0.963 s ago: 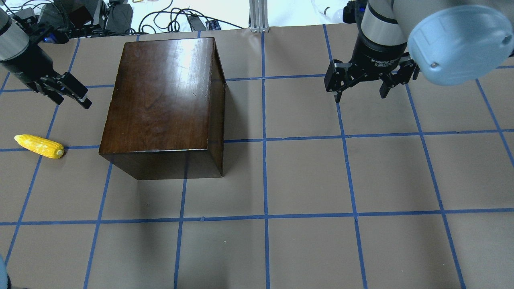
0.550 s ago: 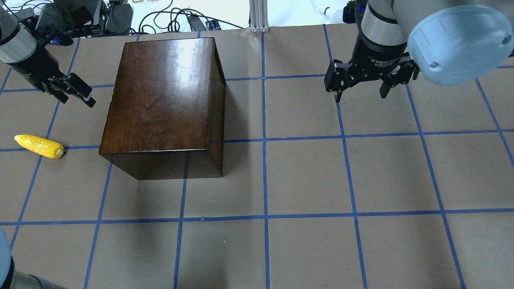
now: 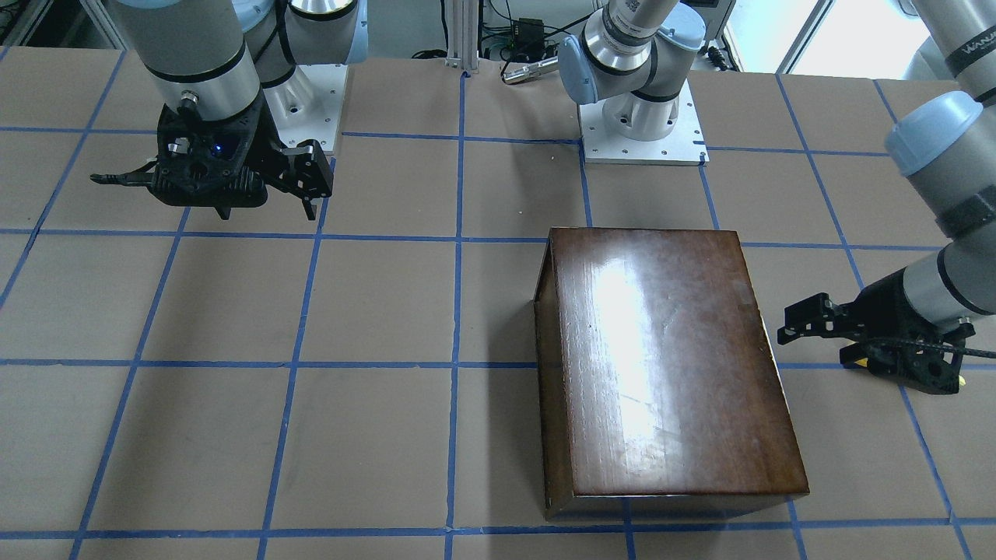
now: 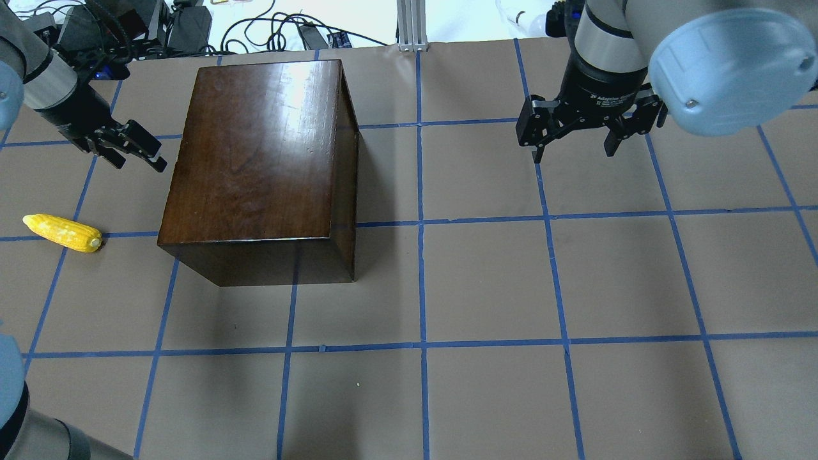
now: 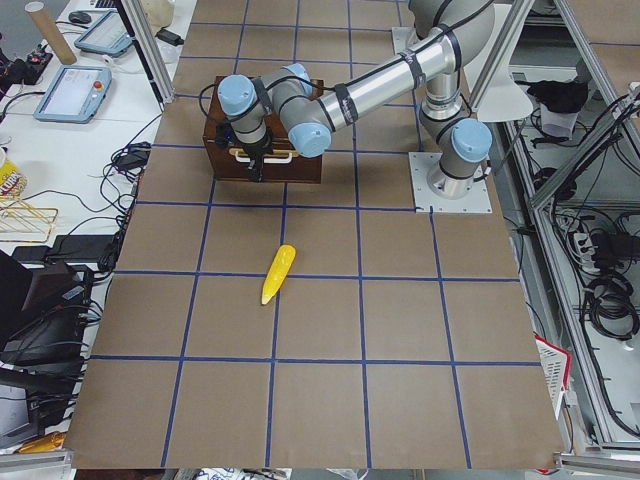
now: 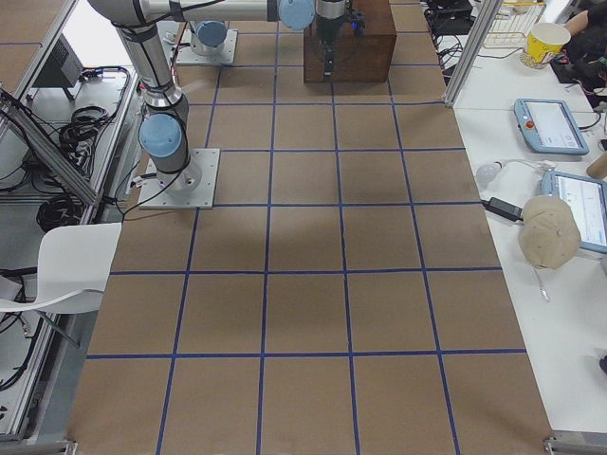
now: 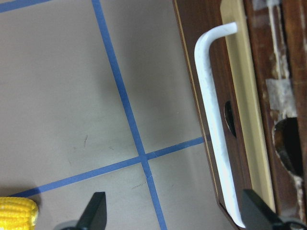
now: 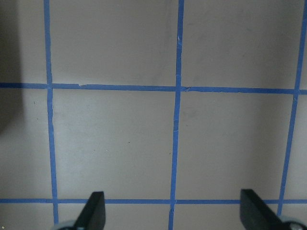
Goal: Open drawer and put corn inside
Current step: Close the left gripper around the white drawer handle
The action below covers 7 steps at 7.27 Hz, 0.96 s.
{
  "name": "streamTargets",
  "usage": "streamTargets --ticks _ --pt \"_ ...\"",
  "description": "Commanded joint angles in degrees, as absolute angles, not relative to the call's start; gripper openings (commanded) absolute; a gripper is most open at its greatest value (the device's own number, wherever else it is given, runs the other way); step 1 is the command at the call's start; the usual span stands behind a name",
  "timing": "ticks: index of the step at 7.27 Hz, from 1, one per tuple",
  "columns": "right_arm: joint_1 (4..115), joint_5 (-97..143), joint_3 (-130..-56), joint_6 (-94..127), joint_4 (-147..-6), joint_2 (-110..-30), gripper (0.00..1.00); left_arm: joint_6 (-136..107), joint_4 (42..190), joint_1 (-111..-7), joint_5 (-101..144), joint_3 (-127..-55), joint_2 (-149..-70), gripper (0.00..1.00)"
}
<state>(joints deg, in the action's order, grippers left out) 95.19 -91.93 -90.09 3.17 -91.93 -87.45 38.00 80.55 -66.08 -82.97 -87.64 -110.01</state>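
Observation:
The glossy dark-brown box [image 4: 255, 153] stands left of the table's middle. Its drawer [image 7: 218, 72] is in the box's left side, pushed in, with a white bar handle [image 7: 211, 124] on the chipped dark front; the handle also shows in the exterior left view [image 5: 262, 156]. The yellow corn [image 4: 62, 232] lies on the table left of the box, apart from it, and shows at the left wrist view's bottom corner [image 7: 17, 211]. My left gripper [image 4: 137, 153] is open and empty, just off the drawer's front, fingertips either side of the handle's end. My right gripper [image 4: 572, 150] is open and empty, far right.
The table is brown paper with a blue tape grid [image 4: 422, 223]. Cables and gear [image 4: 192, 25] lie past the far edge. The arm bases [image 3: 642, 124] stand on the robot's side. Tablets and a cup [image 6: 545, 43] sit on side benches.
My left gripper has moved right, closer to the box's left side. The right arm, box and corn have not moved.

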Motion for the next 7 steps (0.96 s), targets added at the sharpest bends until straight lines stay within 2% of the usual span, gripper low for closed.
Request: streamTargets --ticks 1,7 --pt "95.19 -91.93 -90.09 3.16 -91.93 -87.45 1.0 37.01 80.51 -65.83 -81.3 -87.72 -110.74 1.0" --pt "95.19 -91.93 -90.09 3.16 -91.93 -87.45 1.0 32.26 80.24 -65.39 -81.12 -87.71 -111.88 1.0"
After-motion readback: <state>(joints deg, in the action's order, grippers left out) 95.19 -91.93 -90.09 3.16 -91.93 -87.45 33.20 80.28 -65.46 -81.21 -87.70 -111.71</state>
